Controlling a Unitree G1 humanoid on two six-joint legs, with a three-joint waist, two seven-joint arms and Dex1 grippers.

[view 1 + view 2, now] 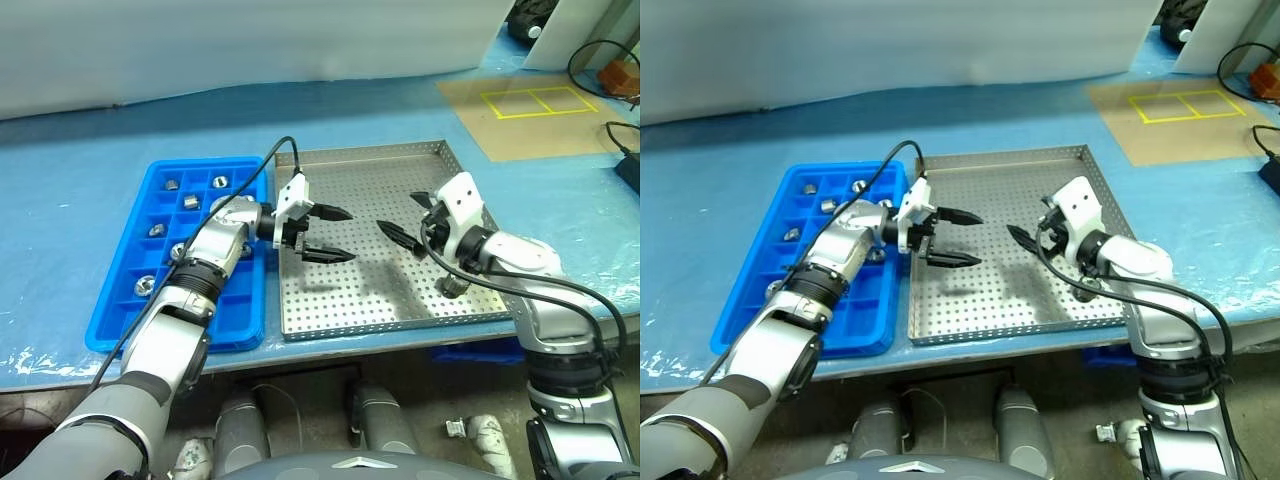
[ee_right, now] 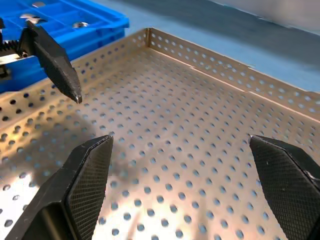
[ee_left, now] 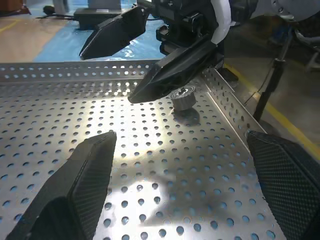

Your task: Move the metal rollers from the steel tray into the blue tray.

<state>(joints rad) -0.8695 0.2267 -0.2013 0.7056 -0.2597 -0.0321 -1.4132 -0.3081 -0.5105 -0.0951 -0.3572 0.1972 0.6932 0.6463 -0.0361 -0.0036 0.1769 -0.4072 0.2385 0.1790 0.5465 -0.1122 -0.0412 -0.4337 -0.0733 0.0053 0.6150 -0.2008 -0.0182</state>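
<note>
STEP: fetch last roller | ROLLER: one metal roller [image 1: 452, 287] at 4 o'clock on steel tray [image 1: 340, 315], under right wrist | BLUE TRAY [image 1: 120, 325]: others slotted | LEFT GRIPPER [image 1: 335, 233]: wide open, empty | RIGHT GRIPPER [image 1: 408, 215]: wide open, empty | ADVICE: right gripper should back off, descend straddling it.

Left gripper [image 1: 338, 234] and right gripper [image 1: 408, 215] face, both agape

The left gripper [image 1: 334, 234], two black fingers spread apart and empty, hangs over the large square perforated steel tray [image 1: 340, 300], tips facing the right gripper [image 1: 412, 213], likewise spread and holding nothing. Behind the left gripper's wrist lies the bright blue plastic compartment tray [image 1: 160, 190], small shiny metal rollers [image 1: 186, 200] sitting in several cells. One roller [image 1: 452, 287] rests on the steel floor beneath the right wrist.
</note>
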